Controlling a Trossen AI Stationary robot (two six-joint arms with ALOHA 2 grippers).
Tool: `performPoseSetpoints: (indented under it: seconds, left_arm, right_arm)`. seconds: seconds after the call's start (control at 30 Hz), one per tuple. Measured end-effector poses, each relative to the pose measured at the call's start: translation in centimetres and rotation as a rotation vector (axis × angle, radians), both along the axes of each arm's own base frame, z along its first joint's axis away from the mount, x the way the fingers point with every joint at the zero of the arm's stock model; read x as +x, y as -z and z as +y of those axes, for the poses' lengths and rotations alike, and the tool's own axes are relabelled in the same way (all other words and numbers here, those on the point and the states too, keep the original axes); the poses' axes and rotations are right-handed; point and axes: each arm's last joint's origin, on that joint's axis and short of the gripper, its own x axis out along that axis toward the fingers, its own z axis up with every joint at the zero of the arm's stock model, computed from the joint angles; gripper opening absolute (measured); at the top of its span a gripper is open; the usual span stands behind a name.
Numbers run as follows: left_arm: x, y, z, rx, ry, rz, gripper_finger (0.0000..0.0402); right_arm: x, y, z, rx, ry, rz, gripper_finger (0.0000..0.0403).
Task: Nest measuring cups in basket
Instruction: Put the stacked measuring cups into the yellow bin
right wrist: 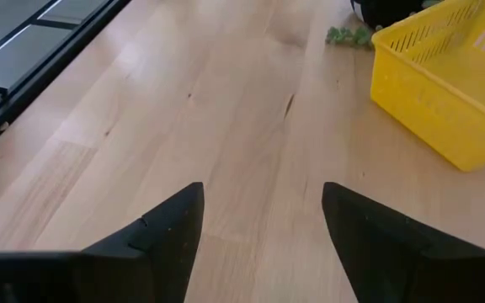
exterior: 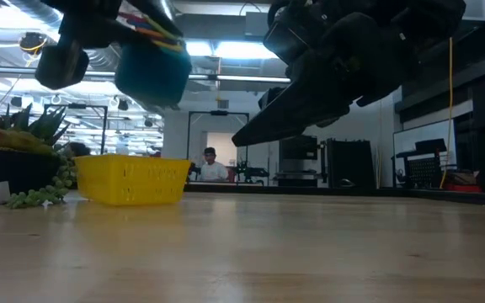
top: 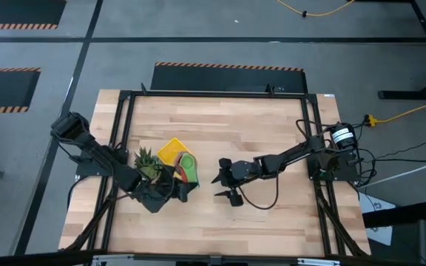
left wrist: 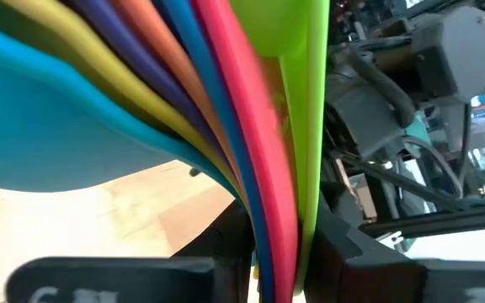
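Note:
The measuring cups [top: 188, 168] are nested into one stack, light blue outermost and green innermost. My left gripper [top: 170, 186] is shut on the stack's handles and holds it in the air above the near right side of the yellow basket [top: 170, 151]. In the low view the light blue cup [exterior: 150, 67] hangs well above the basket [exterior: 137, 181], which stands flat on the table. My right gripper [top: 224, 185] is open and hovers to the right of the basket, fingers pointing toward it; its wrist view shows the basket [right wrist: 453, 93] ahead. My left gripper [left wrist: 276, 252] pinches the bundled flat handles [left wrist: 280, 210] of the nested cups between its two fingers [left wrist: 226, 244]. All the coloured handles lie pressed together in the gap. The stack is lifted clear, with the bowls [left wrist: 74, 109] reaching out beyond the fingertips.
A spiky green plant [top: 146, 162] in a dark pot stands just left of the basket, next to my left arm; its trailing green sprigs [exterior: 36, 195] lie on the table. Bare wooden table [top: 272, 125] stretches to the right and far side. A person [exterior: 211, 166] sits far behind the table.

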Motion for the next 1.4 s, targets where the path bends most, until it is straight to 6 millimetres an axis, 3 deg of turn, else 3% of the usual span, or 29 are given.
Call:
performPoseSetpoints:
  seconds: [0.5,0.9,1.4]
  left_arm:
    - [-1.4,4.2,1.8,-0.177,-0.159,-0.084,0.0064]
    - [0.4,5.5,3.3,-0.201,-0.232,-0.112,0.0064]
    - [1.3,5.6,5.3,-0.237,-0.286,-0.11,0.0064]
  right_arm:
    - [0.0,0.0,0.0,-0.003,-0.002,-0.002,0.0248]
    - [0.1,-0.1,0.0,-0.018,-0.013,-0.023,0.0248]
    - [0.1,-0.1,0.0,-0.018,-0.013,-0.022,0.0248]
